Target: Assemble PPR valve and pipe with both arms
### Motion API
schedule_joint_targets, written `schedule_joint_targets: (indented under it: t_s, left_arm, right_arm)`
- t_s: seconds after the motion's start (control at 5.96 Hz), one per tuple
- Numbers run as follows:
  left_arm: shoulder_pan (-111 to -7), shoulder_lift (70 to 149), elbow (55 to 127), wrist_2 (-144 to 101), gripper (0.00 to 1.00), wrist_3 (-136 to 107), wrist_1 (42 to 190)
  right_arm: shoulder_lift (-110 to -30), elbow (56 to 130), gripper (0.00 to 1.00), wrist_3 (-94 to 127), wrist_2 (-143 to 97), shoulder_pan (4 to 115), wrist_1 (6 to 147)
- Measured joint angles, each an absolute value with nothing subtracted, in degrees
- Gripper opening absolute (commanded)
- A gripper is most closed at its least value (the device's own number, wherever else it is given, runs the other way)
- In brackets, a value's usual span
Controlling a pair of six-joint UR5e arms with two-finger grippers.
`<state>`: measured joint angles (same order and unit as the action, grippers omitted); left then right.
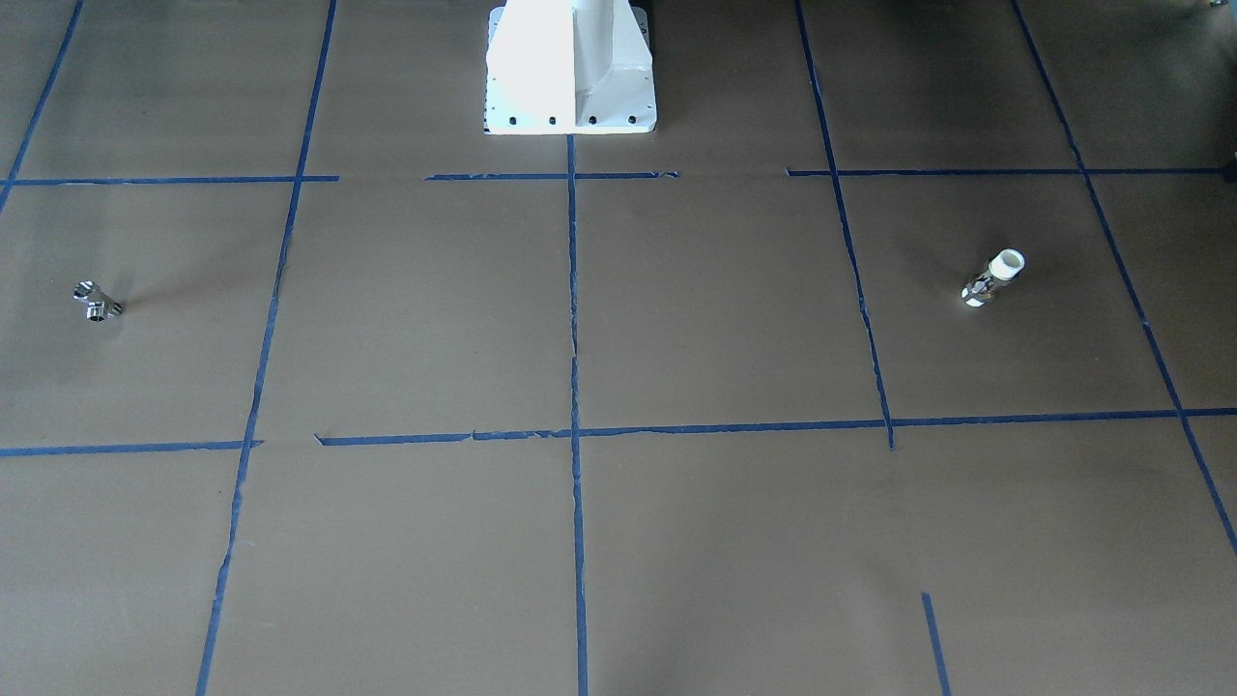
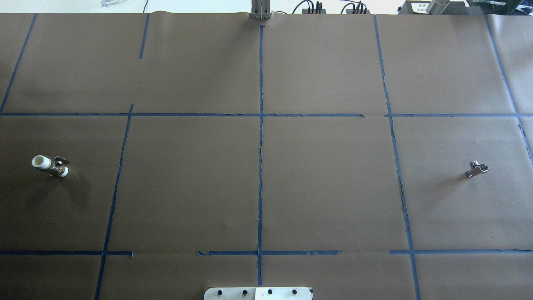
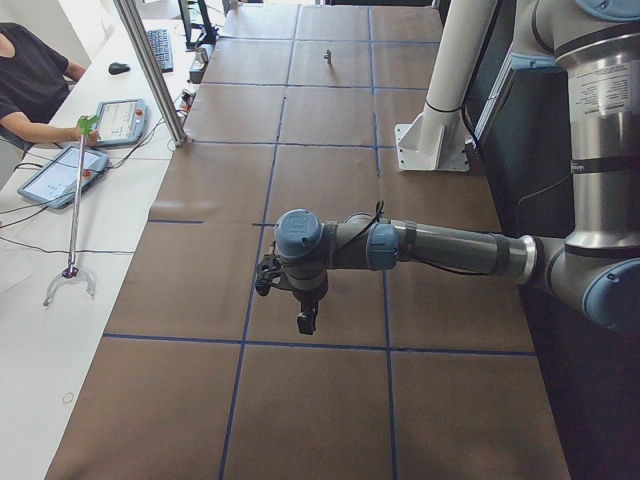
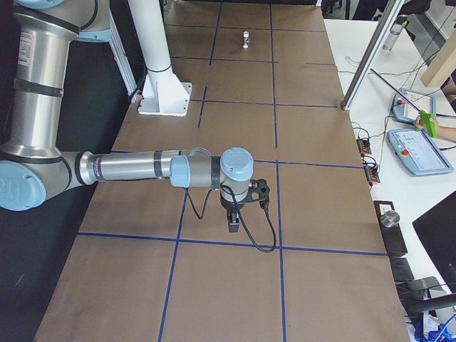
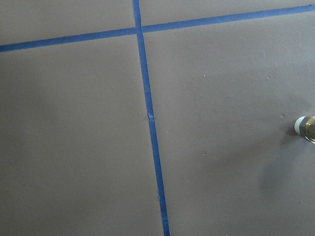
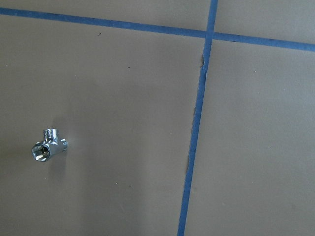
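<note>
The PPR valve [image 1: 993, 277], with white ends and a brass-chrome middle, lies on the brown table at the robot's far left [image 2: 50, 165]. Its end shows at the right edge of the left wrist view [image 5: 307, 129]. The pipe [image 1: 96, 302], a small chrome branched fitting, lies at the far right [image 2: 476, 169] and shows in the right wrist view [image 6: 47, 146]. My left gripper [image 3: 305, 320] hangs above the table near the valve's side. My right gripper [image 4: 234, 221] hangs above the pipe's side. Both show only in the side views, so I cannot tell whether they are open or shut.
Blue tape lines [image 2: 260, 166] divide the brown paper into squares. The white robot pedestal [image 1: 570, 68] stands at the table's robot-side edge. Metal posts [image 3: 150, 70] and control tablets [image 4: 420, 149] stand along the operators' side, where a person's arm reaches in.
</note>
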<state>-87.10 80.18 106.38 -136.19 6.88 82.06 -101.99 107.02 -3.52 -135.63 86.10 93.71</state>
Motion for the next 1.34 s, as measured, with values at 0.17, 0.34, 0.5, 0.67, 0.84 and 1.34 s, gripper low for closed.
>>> schedule_joint_targets:
  t_s: [0.17, 0.34, 0.5, 0.67, 0.84, 1.34]
  left_arm:
    - [-87.1, 80.1, 106.4, -136.2, 1.0, 7.1, 82.8]
    - [-87.1, 79.9, 106.4, -136.3, 1.0, 7.2, 83.7]
    - [-86.7, 79.9, 106.1, -136.9, 1.0, 7.2, 85.2]
    - [-86.1, 80.0, 105.9, -138.1, 1.0, 7.0, 86.6]
    - [-85.3, 80.1, 105.8, -138.9, 1.0, 6.8, 87.1]
    - [-74.8, 81.4, 106.0, -139.3, 1.0, -4.2, 97.1]
  right_arm:
    - [-102.0, 107.0, 1.0, -3.5, -135.7, 86.1, 93.7]
    - [-102.0, 106.7, 1.0, -3.5, -136.1, 86.1, 93.5]
    - [-102.0, 106.2, 1.0, -3.3, -136.8, 86.0, 92.2]
    - [-102.0, 105.8, 1.0, -3.4, -137.2, 85.9, 90.6]
    - [-102.0, 105.6, 1.0, -3.6, -137.2, 85.6, 89.2]
    - [-101.9, 105.6, 1.0, -3.4, -137.2, 84.9, 87.6]
